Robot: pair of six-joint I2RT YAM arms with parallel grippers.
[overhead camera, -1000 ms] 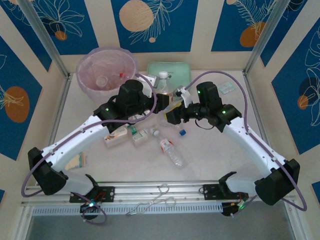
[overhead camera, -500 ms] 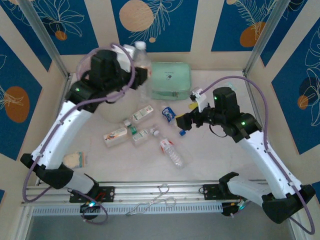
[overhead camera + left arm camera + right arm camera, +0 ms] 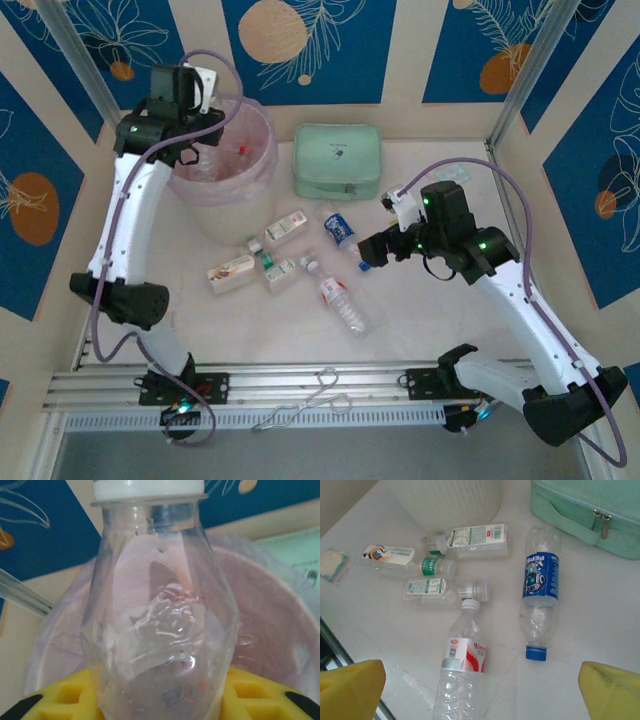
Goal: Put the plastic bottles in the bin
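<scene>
White tabletop (image 3: 430, 330), blue-patterned walls. Left gripper (image 3: 160, 702) is clamped on a clear white-capped bottle (image 3: 160, 600), hanging over the bin (image 3: 268, 165), upper left. Step judged: drop-off. Next move calls for opening the jaws. Right gripper (image 3: 480, 690) has its jaws apart, empty, above loose bottles (image 3: 540, 587) mid-frame.

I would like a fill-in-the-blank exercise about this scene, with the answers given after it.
The left hand holds a clear bottle with a ____ cap over the bin. The right hand is ____ and grips nothing. The bottle with the blue label has a ____ cap.
Missing words: white; open; blue.
</scene>
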